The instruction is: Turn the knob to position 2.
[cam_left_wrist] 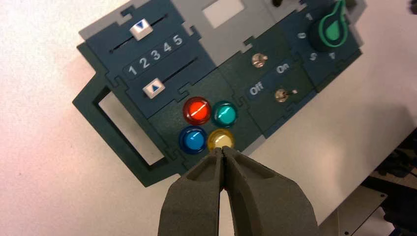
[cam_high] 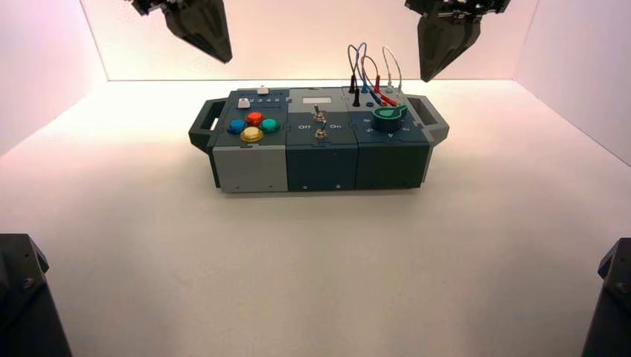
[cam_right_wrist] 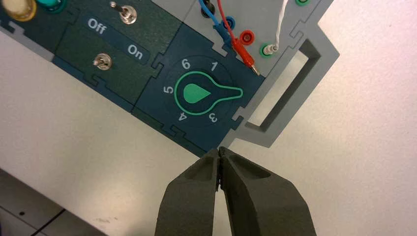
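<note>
The small green teardrop-shaped knob (cam_right_wrist: 199, 93) sits on the box's right-hand panel, its pointer lying between the printed 1 and 3, seemingly at 2 already. The right pincer (cam_right_wrist: 219, 152) hangs above it, pressed together and empty; the left pincer (cam_left_wrist: 223, 152), likewise closed, waits over the coloured push buttons

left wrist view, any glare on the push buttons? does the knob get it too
Left wrist view: white glints streak the red button, teal button, blue button and yellow button, near the shut left tool. Right wrist view: the knob shows no glare, near the shut right tool.
</note>
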Tool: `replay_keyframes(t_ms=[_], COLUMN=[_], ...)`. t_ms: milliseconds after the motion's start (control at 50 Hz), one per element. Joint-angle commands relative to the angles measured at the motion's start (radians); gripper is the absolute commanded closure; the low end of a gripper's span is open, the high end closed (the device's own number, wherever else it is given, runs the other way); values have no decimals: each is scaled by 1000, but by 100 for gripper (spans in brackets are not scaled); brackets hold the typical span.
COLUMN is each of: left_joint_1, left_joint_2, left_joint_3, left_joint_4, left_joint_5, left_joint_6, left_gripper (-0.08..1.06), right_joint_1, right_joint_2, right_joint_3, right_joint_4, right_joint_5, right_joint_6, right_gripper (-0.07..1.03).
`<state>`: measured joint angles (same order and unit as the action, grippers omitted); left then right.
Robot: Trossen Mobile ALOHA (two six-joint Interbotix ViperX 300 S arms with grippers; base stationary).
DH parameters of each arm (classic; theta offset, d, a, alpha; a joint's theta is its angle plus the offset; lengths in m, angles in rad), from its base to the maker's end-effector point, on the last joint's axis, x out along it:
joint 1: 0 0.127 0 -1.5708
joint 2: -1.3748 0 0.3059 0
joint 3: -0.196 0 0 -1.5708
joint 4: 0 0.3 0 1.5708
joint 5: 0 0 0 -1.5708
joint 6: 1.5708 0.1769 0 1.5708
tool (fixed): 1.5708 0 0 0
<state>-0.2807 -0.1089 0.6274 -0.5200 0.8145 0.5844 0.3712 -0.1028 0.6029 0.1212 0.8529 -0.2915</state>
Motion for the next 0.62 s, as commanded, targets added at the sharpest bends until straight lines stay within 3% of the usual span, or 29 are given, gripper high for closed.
replay_keyframes(t_ms=[20,280,620], left_joint_1=[2,2,2], left_joint_2=[-2,-5,-26], left_joint_3=[-32,-32,-31], left_joint_4=[-5,-5,-8], left_joint_5=[-6,-6,2], left_joint_6=[2,2,-2], left_gripper=[101,101,101], right_joint_1=[-5,-5,-5], right_joint_2=[-38,-48,-52], right_joint_3=[12,44,61], right_joint_4=[0,-5,-5], right_joint_5=[-37,-94,-101], right_joint_6=[-6,-6,-6], right_gripper=[98,98,98])
